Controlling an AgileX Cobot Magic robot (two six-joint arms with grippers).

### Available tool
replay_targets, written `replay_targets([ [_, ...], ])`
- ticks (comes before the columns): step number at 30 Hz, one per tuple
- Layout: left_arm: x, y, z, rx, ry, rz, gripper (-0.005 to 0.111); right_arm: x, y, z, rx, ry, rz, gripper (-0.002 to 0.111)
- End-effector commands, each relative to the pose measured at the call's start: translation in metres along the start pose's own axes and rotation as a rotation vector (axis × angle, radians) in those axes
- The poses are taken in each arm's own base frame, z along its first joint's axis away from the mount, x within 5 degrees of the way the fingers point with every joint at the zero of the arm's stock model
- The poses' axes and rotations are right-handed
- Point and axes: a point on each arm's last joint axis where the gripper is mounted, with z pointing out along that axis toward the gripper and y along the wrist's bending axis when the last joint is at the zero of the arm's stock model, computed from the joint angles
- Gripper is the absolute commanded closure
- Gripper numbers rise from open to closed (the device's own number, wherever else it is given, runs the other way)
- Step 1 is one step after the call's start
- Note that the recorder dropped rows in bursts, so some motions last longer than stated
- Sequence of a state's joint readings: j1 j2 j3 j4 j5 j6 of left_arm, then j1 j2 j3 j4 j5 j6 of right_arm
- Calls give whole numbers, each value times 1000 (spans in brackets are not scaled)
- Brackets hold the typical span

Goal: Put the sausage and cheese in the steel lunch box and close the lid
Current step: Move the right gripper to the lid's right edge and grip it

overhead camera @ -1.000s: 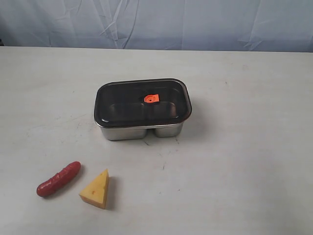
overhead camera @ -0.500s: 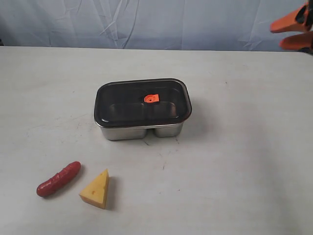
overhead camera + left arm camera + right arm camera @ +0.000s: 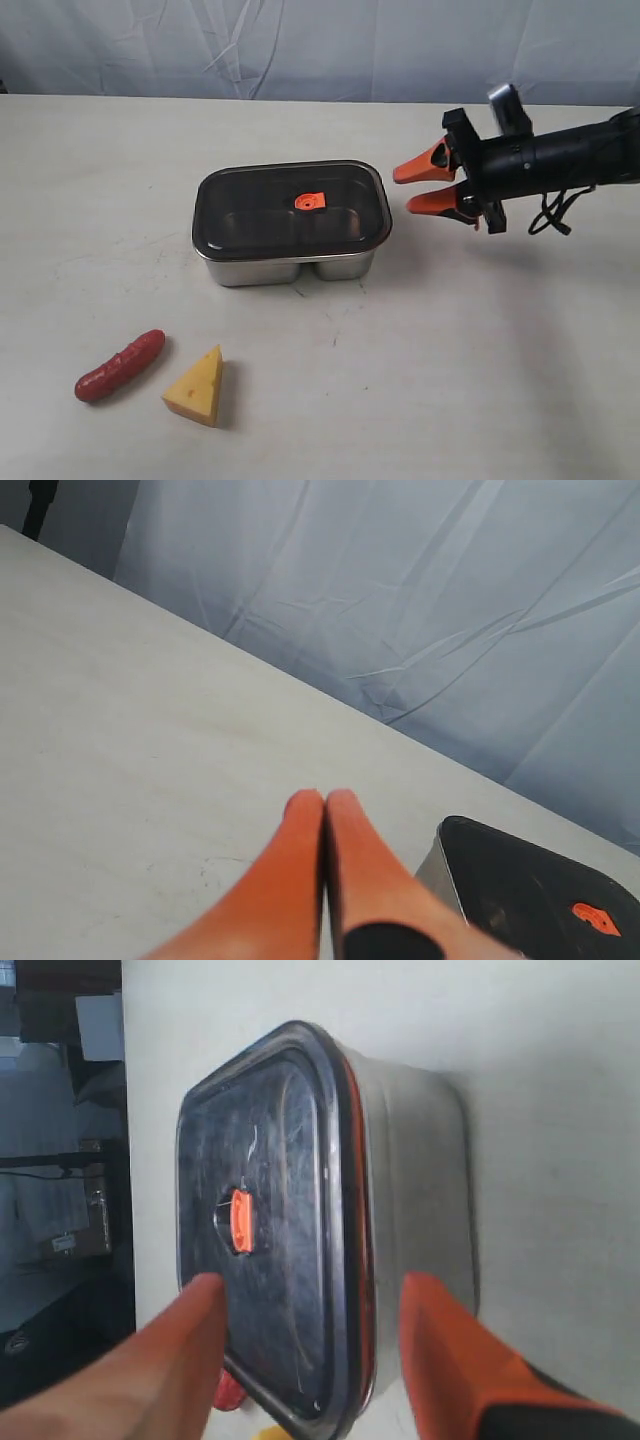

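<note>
The sausage [image 3: 120,365] lies at the lower left of the exterior view on the pale surface [image 3: 500,350], with the cheese [image 3: 197,385] just to its right, the 2 apart. Near the centre stands the steel lunch box [image 3: 285,265], the lid [image 3: 290,208] seated on it, its orange valve [image 3: 310,201] in the middle. To the right, the right hand [image 3: 404,192] hovers near the box's right end with its 2 orange fingers moderately spread, gripping nothing and touching nothing. In the left wrist view, the left hand [image 3: 322,800] has its fingers pressed together, empty, above the surface beside the box.
</note>
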State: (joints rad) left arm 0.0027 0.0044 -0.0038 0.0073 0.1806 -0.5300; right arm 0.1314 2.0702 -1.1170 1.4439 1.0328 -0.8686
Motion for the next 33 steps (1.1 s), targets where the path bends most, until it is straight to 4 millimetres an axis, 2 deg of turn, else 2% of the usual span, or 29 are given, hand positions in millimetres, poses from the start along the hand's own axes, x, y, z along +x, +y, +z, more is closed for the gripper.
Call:
replay_targets([
  [1, 1, 0, 0, 7, 5, -7, 107, 0, -5, 16, 50, -23, -21, 56],
  [15, 2, 0, 0, 16, 11, -6, 107, 10, 4, 32, 34, 27, -43, 56],
  [33, 2, -1, 0, 20, 15, -6, 107, 12, 12, 30, -33, 57, -33, 57],
])
